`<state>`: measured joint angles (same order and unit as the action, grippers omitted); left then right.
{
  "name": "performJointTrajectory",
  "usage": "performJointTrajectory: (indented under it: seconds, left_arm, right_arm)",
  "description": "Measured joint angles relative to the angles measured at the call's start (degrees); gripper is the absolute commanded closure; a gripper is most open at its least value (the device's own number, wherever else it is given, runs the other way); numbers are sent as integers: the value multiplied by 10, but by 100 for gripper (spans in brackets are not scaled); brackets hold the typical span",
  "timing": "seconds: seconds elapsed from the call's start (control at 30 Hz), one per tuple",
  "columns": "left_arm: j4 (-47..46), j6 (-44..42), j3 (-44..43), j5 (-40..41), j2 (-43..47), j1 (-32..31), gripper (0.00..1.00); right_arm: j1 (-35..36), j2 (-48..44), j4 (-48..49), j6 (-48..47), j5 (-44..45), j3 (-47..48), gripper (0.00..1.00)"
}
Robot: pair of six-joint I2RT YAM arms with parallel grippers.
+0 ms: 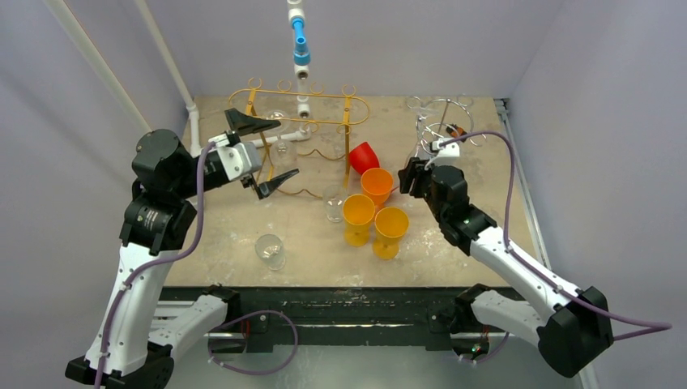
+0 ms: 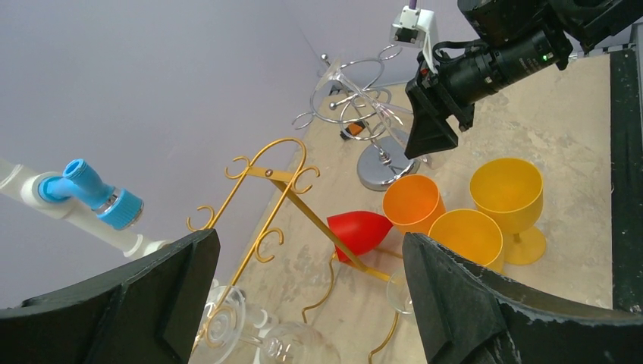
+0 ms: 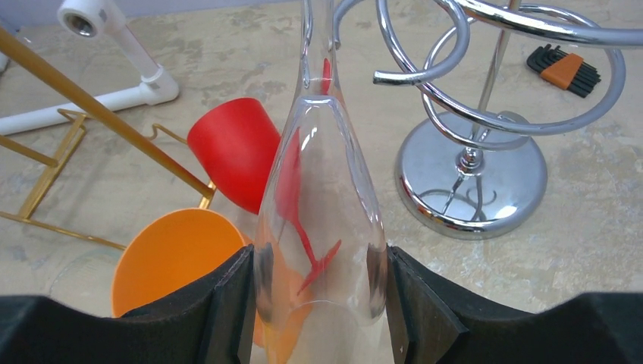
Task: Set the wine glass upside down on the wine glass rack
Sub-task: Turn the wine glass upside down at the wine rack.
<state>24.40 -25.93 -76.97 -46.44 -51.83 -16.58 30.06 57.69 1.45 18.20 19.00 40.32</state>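
Jaws of the right gripper (image 3: 318, 303) pinch the clear wine glass (image 3: 326, 189) by its bowl, stem leading toward the chrome rack (image 3: 425, 174), likely so the foot can hook a loop and hang inverted. Left gripper (image 1: 263, 154) idles aside, jaws spread.

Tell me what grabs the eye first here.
The clear wine glass clamped in the right gripper stands out, its stem pointing toward the chrome spiral rack at the table's far right. Next come the bright cups mid-table: a red cup on its side beside an orange cup and two yellow goblets. The left gripper hangs wide open by the gold rack.
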Motion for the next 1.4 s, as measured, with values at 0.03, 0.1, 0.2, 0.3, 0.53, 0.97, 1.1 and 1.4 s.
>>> performJointTrajectory:
  seconds: [0.03, 0.1, 0.2, 0.3, 0.53, 0.97, 1.1, 1.4]
  left_arm:
    - [-1, 1, 0, 0, 0, 0, 0]
    - [-1, 3, 0, 0, 1, 0, 0]
    - [-2, 4, 0, 0, 5, 0, 0]
    - [-8, 4, 5, 0, 11, 0, 0]
    - [-17, 4, 27, -7, 25, 0, 0]
    - [-109, -313, 197, -53, 185, 0, 12]
    - [-167, -440, 269, -71, 240, 0, 23]
    - [-200, -542, 287, -87, 256, 0, 40]
  right_arm:
    - [-1, 5, 7, -1, 2, -3, 100]
    - [-3, 15, 16, -3, 10, -8, 100]
    - [-6, 28, 32, -4, 17, -17, 100]
    - [-8, 37, 45, -5, 26, -26, 100]
    - [-10, 63, 75, -5, 45, -38, 100]
    - [-20, 96, 127, 0, 71, -49, 100]
    - [-20, 104, 134, 5, 71, -53, 100]
    - [-20, 105, 146, 25, 70, -67, 100]
